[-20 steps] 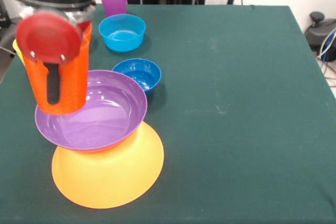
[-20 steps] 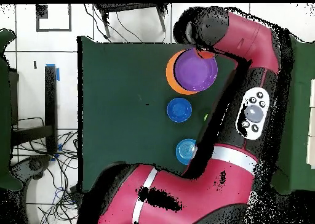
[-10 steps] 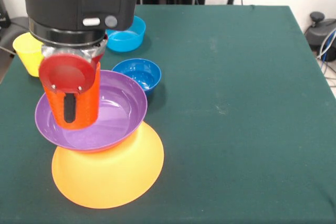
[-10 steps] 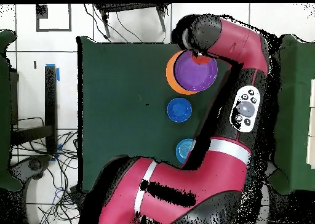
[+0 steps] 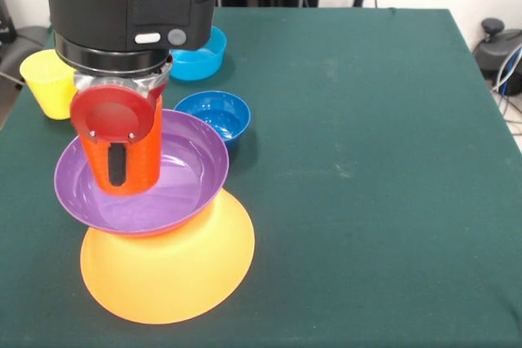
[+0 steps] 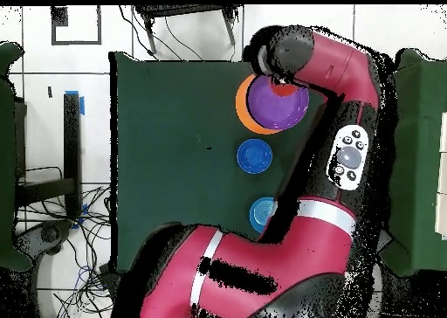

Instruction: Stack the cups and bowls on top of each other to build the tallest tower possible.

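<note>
Your gripper [image 5: 119, 170] holds the smooth orange-red plastic cup [image 5: 130, 156] above the wide shallow purple plastic bowl [image 5: 163, 177].

You see a black finger [image 5: 117, 165] pressed down the cup's outer wall, so the gripper is clamped on the cup. The purple bowl sits on the upturned very large yellow-orange plastic bowl [image 5: 175, 270] near the table's front-left corner in the front view. Behind it sit a glossy dark blue bowl [image 5: 216, 113] and a light blue bowl [image 5: 198, 59]; a yellow tumbler [image 5: 49, 81] stands at the left edge of the green table [image 5: 367, 160].
</note>
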### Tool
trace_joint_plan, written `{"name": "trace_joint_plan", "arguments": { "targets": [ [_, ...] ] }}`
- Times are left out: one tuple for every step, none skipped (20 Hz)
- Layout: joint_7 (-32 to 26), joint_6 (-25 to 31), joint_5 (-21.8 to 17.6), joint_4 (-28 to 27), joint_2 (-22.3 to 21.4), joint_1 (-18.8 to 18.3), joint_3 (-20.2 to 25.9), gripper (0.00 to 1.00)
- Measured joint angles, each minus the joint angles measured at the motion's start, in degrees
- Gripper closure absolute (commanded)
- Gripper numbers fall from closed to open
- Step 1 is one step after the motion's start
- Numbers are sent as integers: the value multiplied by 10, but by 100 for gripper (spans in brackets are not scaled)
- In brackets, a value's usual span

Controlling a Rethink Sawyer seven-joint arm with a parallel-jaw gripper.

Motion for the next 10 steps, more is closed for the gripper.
{"name": "trace_joint_plan", "arguments": {
  "targets": [
    [0,-3,0,8,-4,0,1,100],
    [0,-6,0,16,-8,0,2,100],
    [0,-10,0,24,-13,0,2,100],
    [0,-13,0,32,-17,0,3,100],
    [0,-18,0,39,-21,0,4,100],
    [0,-23,0,47,-25,-1,4,100],
    [0,-29,0,54,-28,-1,5,100],
    [0,-39,0,63,-31,-1,7,100],
    [0,-44,0,66,-33,-2,8,100],
    [0,-51,0,70,-33,-2,9,100]
  ]
}}
